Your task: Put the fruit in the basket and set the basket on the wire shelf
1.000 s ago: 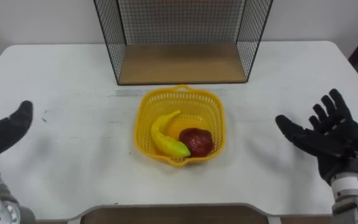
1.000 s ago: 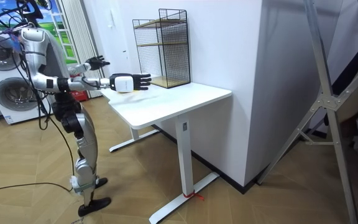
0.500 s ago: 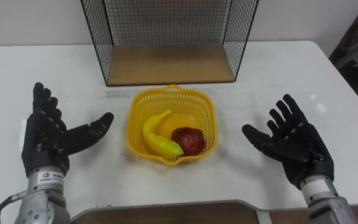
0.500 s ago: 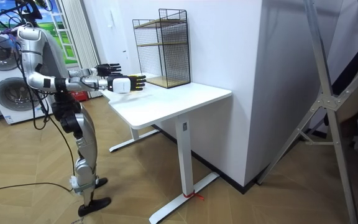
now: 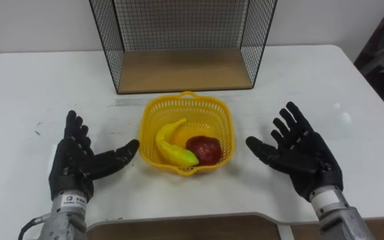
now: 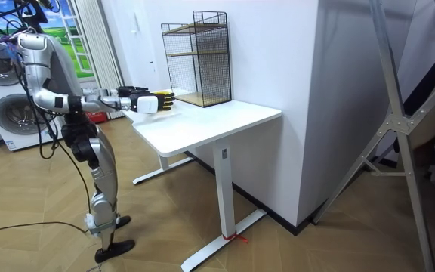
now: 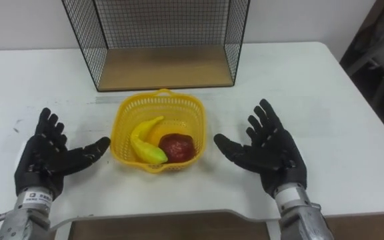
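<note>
In the left eye view, the yellow basket (image 5: 151,125) sat on the white desk (image 5: 32,87), just in front of the wire shelf (image 5: 185,69). A banana (image 5: 171,143) and a red apple (image 5: 204,149) lay in it, touching, over something orange I could not name. My left hand (image 5: 77,167) was to the basket's left, palm turned inward and fingers spread straight. Its thumb pointed at the basket but was clear of it, and it held nothing. My right hand (image 5: 302,157) mirrored it on the other side, spread wide and empty, near the basket yet apart from it.

In the room view, I stood at the desk's end on the room view's left, both arms reaching forward over the top toward the shelf.

In the right eye view, the basket lay between my two flat palms, neither touching its rim.
</note>
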